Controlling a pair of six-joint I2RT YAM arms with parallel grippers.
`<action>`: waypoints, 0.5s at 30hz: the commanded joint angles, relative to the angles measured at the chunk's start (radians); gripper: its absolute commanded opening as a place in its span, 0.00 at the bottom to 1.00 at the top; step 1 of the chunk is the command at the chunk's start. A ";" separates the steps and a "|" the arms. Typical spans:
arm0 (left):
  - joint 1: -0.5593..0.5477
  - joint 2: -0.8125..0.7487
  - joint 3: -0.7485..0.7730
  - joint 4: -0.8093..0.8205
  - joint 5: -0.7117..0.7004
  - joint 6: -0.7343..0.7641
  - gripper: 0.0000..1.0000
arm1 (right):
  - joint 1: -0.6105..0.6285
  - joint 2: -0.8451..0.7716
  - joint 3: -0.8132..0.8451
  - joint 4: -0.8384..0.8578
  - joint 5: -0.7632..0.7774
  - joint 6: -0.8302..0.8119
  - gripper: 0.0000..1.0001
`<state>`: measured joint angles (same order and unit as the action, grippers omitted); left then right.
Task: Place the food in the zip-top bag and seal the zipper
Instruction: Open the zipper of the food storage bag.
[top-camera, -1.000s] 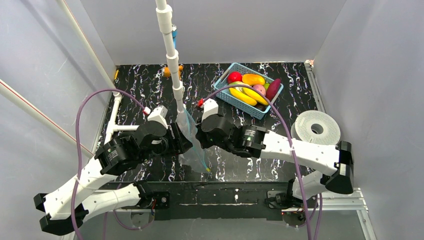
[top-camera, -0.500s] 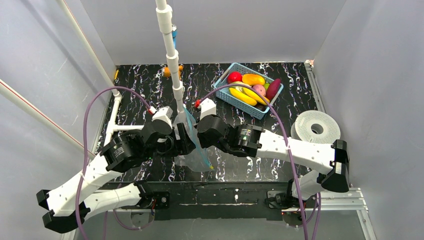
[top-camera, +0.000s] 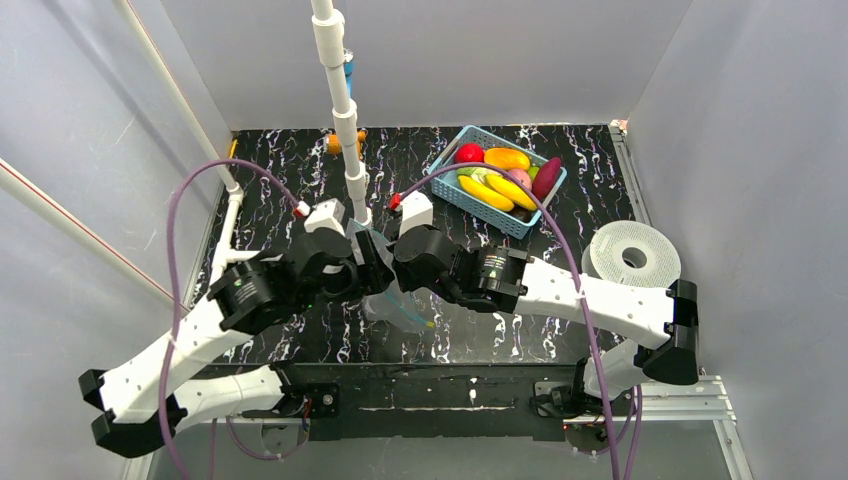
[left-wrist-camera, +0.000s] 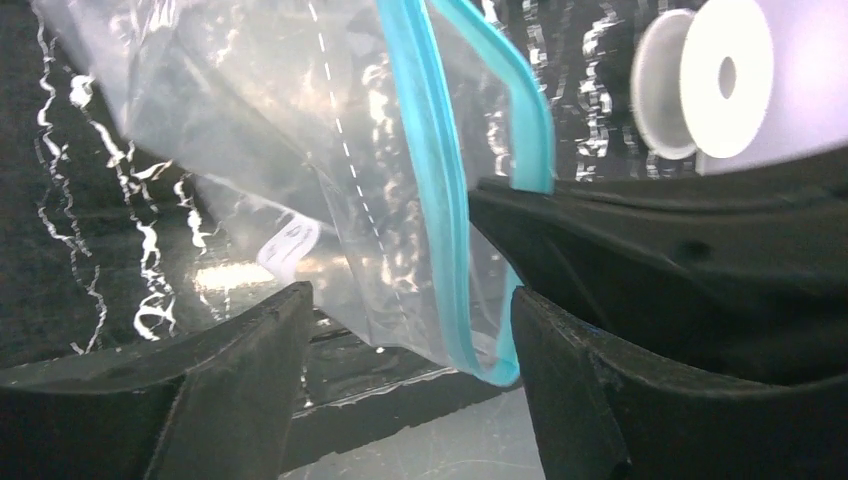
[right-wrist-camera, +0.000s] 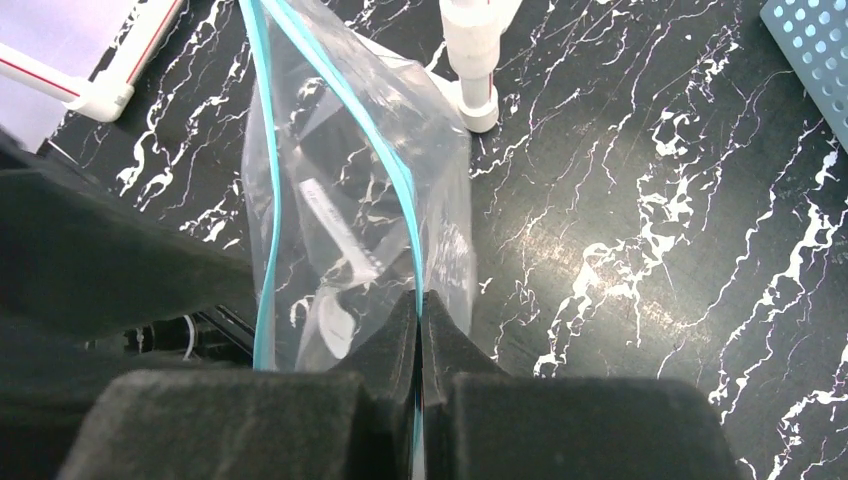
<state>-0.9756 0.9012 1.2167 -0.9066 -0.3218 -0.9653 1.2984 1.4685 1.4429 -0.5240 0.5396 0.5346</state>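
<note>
nearest the bases, the two grippers meet over the middle of the table, with the zip-top bag (right-wrist-camera: 350, 200) hanging between them. the right gripper (right-wrist-camera: 419, 325) is pinched together on one lip of the zipper (right-wrist-camera: 265, 200), and the teal strip runs up out of its pads, so that side of the mouth is held. the left gripper (left-wrist-camera: 408, 300) has its fingers apart. they straddle the bag's lower edge and the free lip without clamping either. the step in hand looks like taking that second lip to spread the mouth. to do it well, the left fingers should close on the free teal strip alone, not on both lips and not on the loose film beside it. they should also grip about level with the right gripper's hold, so that drawing apart opens the mouth wide instead of twisting the bag. the pull should be gentle, since thin film could slip from a pinch. just behind the bag stands a white pole (top-camera: 340, 110), so the spread is better made sideways than backward. farther off, at the back just right of centre, the food (top-camera: 505, 175) lies in the blue basket (top-camera: 450, 192), well apart from the bag. none of it is inside the bag yet.
</note>
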 joint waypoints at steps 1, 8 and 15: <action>-0.002 0.043 0.005 -0.054 -0.065 -0.003 0.67 | 0.014 -0.017 0.042 0.001 0.040 0.011 0.01; -0.002 0.006 -0.039 -0.042 -0.029 0.006 0.39 | 0.015 -0.034 0.019 0.007 0.068 0.018 0.01; -0.001 -0.033 -0.006 -0.104 -0.034 0.025 0.00 | -0.008 -0.060 -0.021 0.075 -0.087 -0.014 0.01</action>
<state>-0.9756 0.8925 1.1713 -0.9363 -0.3298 -0.9585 1.3052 1.4590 1.4399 -0.5175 0.5465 0.5434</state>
